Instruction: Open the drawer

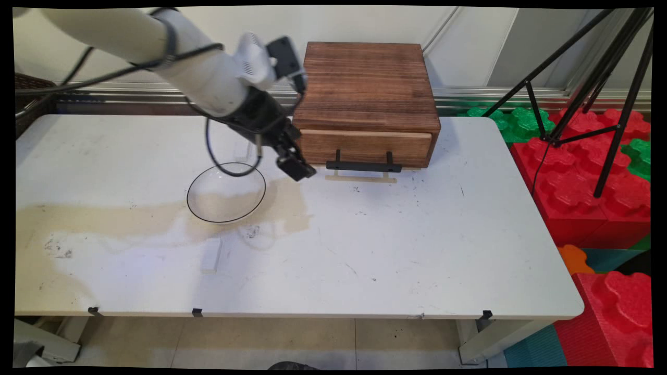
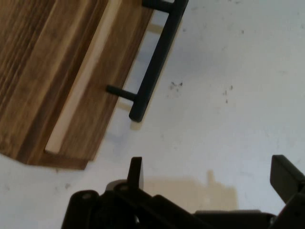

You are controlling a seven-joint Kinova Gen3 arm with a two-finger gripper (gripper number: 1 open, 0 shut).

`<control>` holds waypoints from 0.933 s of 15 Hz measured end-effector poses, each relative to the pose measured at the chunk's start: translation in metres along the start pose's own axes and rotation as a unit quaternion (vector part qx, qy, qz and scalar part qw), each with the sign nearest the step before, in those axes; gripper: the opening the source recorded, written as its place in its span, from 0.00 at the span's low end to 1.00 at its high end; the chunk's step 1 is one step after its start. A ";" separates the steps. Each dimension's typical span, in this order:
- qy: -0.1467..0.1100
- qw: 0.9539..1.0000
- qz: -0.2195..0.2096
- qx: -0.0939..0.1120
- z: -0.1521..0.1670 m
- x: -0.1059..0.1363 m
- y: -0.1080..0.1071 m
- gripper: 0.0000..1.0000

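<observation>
A dark wooden box [image 1: 365,88] stands at the back of the white table [image 1: 417,250]. Its single drawer [image 1: 365,147] looks pushed in and carries a black bar handle [image 1: 363,166]. My gripper [image 1: 297,166] hangs well above the table just left of the handle's left end, not touching it. In the hand view the handle [image 2: 155,67] and drawer front [image 2: 90,90] lie ahead at upper left. The gripper [image 2: 209,171] is open, its fingers [image 2: 136,171] wide apart with only bare table between them. A white dish [image 1: 226,192] with a dark rim lies below the arm's wrist.
A small white block [image 1: 211,255] lies nearer the front edge. The arm's tan shadow [image 1: 104,219] runs across the table's left half. Off the right edge stand a black tripod [image 1: 589,78] and red and green foam blocks [image 1: 589,177]. A dark basket [image 1: 31,99] sits at far left.
</observation>
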 end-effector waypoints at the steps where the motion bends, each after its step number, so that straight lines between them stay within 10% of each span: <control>1: -0.003 1.000 0.002 0.001 0.009 0.007 0.001 1.00; 14: -0.032 0.999 0.033 0.008 0.113 0.068 0.005 1.00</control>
